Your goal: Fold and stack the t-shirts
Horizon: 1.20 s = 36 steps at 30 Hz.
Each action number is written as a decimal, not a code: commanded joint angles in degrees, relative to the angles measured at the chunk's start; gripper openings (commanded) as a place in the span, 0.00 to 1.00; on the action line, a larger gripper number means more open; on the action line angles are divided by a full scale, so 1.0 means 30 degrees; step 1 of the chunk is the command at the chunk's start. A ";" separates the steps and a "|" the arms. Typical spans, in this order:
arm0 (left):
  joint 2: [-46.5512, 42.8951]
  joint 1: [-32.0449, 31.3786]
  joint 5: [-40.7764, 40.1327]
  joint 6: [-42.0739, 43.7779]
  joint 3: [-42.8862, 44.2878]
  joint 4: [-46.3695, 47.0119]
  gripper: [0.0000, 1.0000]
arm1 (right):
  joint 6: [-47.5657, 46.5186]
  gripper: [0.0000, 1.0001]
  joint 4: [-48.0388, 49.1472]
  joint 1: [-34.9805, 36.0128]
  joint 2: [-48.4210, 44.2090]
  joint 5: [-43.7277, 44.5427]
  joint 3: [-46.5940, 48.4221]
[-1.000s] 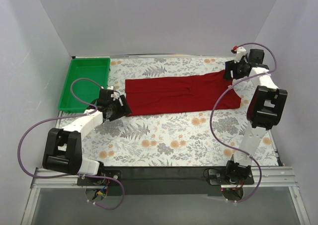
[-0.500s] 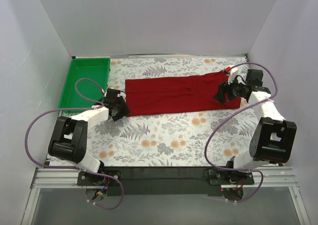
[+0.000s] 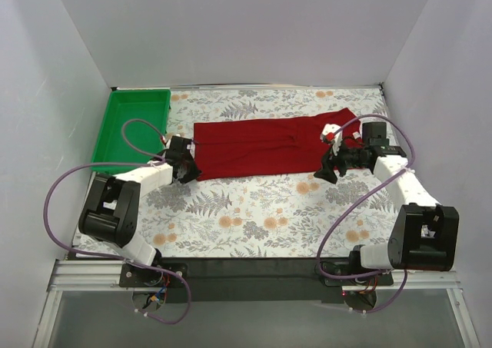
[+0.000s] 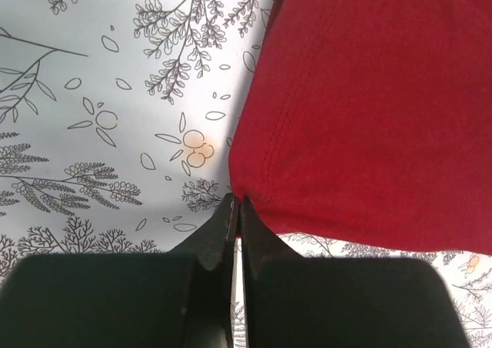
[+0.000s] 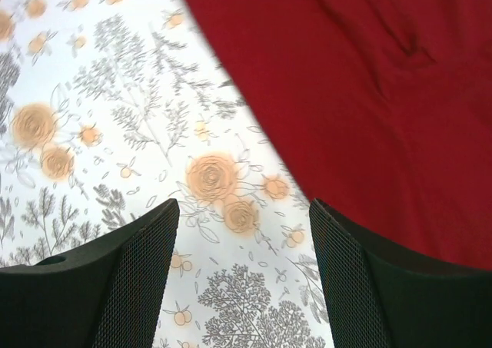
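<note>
Newly closed, left gripper (image 4: 236, 203) meets t-shirt (image 4: 369, 110) corner, perhaps pinching it; right gripper (image 5: 240, 210) gapes beside hem.

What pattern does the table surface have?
The table has a white cover with grey ferns and orange flowers, clearest in the right wrist view.

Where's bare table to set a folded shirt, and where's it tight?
Widest bare patch: the table between the t-shirt's near edge and the arm bases. A narrow strip lies behind the shirt. Crowded at both ends of that edge, where the left tool and right tool are.
</note>
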 commanded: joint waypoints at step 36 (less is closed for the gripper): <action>-2.0885 -0.0246 -0.2988 0.5164 -0.2398 -0.5102 0.84 | -0.1962 0.37 0.5550 1.6627 1.3190 1.0211 0.9047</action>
